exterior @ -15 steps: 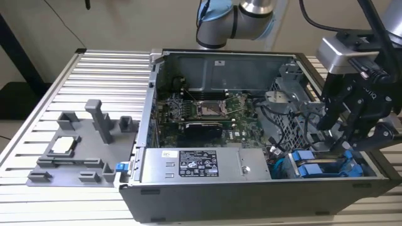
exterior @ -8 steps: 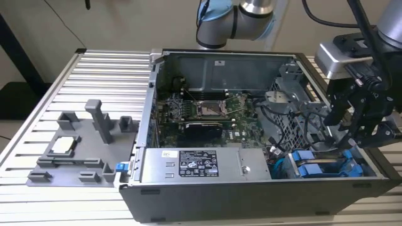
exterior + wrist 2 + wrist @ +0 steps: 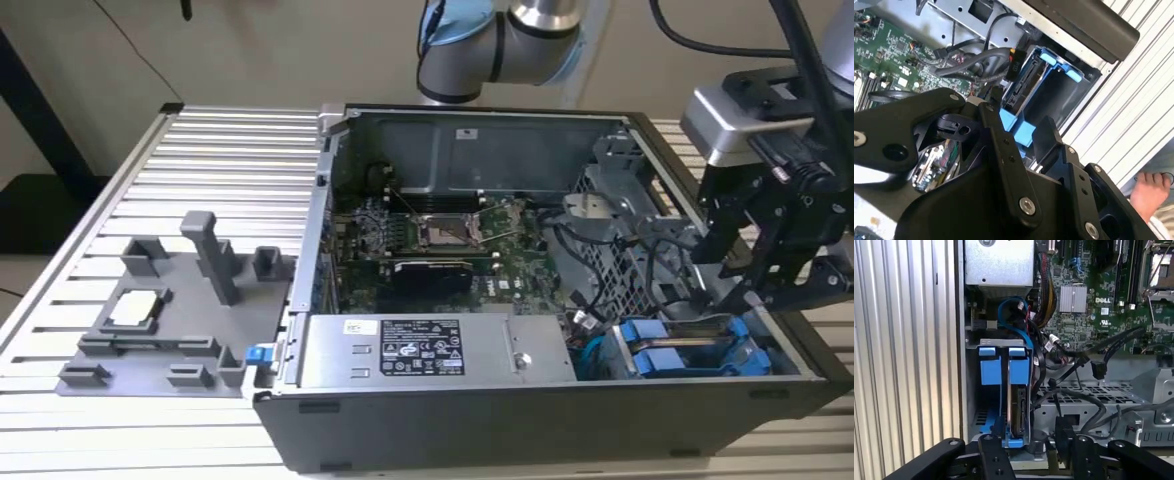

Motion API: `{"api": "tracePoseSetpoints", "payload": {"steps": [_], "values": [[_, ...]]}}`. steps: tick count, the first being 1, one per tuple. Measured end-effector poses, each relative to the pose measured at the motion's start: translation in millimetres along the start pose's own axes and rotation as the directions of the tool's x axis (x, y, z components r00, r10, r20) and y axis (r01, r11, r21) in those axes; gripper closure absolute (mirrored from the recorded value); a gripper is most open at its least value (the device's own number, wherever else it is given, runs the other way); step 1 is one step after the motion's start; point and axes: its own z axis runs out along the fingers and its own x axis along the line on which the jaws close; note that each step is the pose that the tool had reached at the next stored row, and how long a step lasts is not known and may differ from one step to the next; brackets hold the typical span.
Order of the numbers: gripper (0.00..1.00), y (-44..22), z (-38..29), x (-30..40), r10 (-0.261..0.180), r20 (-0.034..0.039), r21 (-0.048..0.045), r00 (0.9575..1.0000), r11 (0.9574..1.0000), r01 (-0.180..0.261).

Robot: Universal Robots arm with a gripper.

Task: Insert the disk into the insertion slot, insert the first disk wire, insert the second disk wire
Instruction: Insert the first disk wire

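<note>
Two blue carriers sit side by side in the grey cage. The one that holds the disk (image 3: 1017,410) is the one nearer to the middle of the gripper (image 3: 1030,432). The other carrier (image 3: 989,371) is on the outer side, next to the wall of the case (image 3: 534,420). The disk is in the slot (image 3: 1004,343) and stands on its narrow edge. It lies straight ahead of the fingertips. Its long axis runs level, across the direction in which the fingers (image 3: 997,450) point, away from the gripper, and its blue tab is at the far end. The fingers are apart and nothing is clamped. In the first wrist view one finger is just beside the near end of the disk, while the other is clearly apart from it, so the disk is not centred in the opening. From this I judge that the first step is done and the work is now at the near end of the disk. A blue wire (image 3: 1013,315) makes a loop beyond the far end of the cage. Black cables lie on the side of the farther finger, and one of them ends in a free black plug (image 3: 1097,371) in front of the board (image 3: 1114,315). I cannot tell whether any wire is seated in the disk.
</note>
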Motion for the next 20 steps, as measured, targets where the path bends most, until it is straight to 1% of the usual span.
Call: {"api": "tracePoseSetpoints", "payload": {"steps": [2, 3, 5, 7, 9, 12, 13, 14, 15, 16, 20], "values": [[0.47, -3.6, 0.3, 0.0, -0.001, 0.0001, -0.0069, 1.0, 1.0, 0.001], [0.47, -5.9, 0.6, 0.1, -0.002, 0.0003, -0.0081, 1.0, 1.0, 0.002], [0.47, -10.8, 1.1, 0.1, -0.004, 0.0006, -0.0087, 1.0, 1.0, 0.004], [0.47, -15.6, 1.6, 0.2, -0.006, 0.0025, -0.0088, 1.0, 0.9999, 0.006], [0.47, -18.9, 1.9, 0.2, -0.009, 0.005, -0.009, 0.9999, 0.9999, 0.009], [0.47, -22.4, 2.2, 0.2, -0.013, 0.0123, -0.0091, 0.9998, 0.9999, 0.013], [0.47, -24.4, 2.2, 0.2, -0.014, 0.0161, -0.009, 0.9998, 0.9999, 0.014], [0.47, -26.7, 2.2, 0.3, -0.014, 0.0218, -0.009, 0.9997, 0.9999, 0.014], [0.47, -28.5, 2.3, 0.3, -0.014, 0.0256, -0.0089, 0.9996, 0.9999, 0.014], [0.47, -30.1, 2.5, 0.3, -0.014, 0.0277, -0.0089, 0.9995, 0.9999, 0.014], [0.47, -34.1, 3.2, -1.5, -0.016, 0.0285, -0.0102, 0.9995, 0.9998, 0.016]]}}
